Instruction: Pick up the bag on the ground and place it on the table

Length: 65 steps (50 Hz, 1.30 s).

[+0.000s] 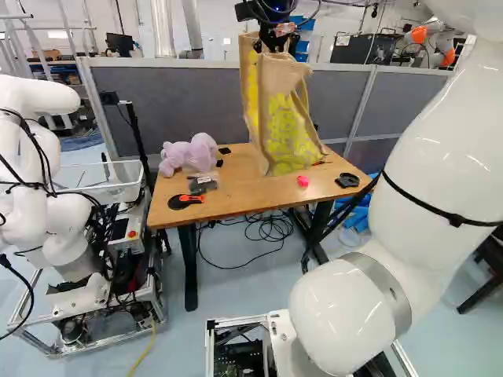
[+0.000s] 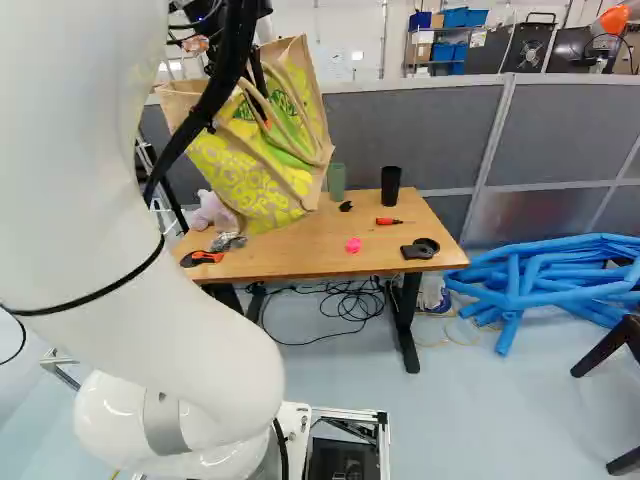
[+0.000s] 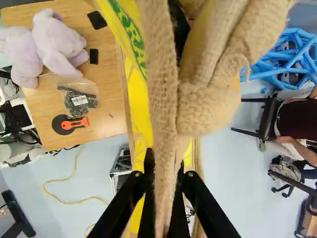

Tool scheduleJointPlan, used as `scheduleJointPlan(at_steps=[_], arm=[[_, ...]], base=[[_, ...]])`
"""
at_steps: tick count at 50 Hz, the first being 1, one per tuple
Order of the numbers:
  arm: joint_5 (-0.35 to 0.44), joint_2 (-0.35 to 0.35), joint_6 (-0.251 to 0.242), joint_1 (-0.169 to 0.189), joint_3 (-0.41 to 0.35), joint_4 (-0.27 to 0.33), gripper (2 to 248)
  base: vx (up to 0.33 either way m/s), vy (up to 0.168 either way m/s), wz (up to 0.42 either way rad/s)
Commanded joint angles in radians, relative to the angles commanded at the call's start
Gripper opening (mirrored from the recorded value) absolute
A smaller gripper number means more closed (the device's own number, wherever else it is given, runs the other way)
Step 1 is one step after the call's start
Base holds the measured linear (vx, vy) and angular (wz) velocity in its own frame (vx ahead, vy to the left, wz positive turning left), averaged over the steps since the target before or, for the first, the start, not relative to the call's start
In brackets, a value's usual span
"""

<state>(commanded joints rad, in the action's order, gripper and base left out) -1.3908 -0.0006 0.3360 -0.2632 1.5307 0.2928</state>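
One slow descent should finish the job for the bag [image 1: 287, 133], which looks ready to be set down on the counter [image 1: 251, 188]. Patience pays: the cloth is soft and leans in the right base view, so its bottom should settle flat and take the weight before the grip loosens, lest it slump into its neighbours. Once free, the pincer [image 3: 166, 173] is best raised straight up, clear of folds that could snag it. It is clamped on the bag's top cloth, pinched between both fingers. The bag hangs below the pincer, over the counter, right of the toy [image 1: 189, 153], left of the black cup [image 2: 391, 185] and farther back than the cutter [image 1: 186, 201]; whether its bottom touches the wood cannot be told.
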Motion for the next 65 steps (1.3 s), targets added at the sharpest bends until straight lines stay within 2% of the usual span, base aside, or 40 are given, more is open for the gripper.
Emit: scheduleJointPlan(at_steps=[37, 65], arm=[[0.0, -0.069, 0.0, -0.047, -0.028, 0.0, 22], [0.0, -0.193, 0.0, -0.04, 0.011, 0.0, 22]], base=[[0.0, 0.0, 0.0], [0.0, 0.0, 0.0]])
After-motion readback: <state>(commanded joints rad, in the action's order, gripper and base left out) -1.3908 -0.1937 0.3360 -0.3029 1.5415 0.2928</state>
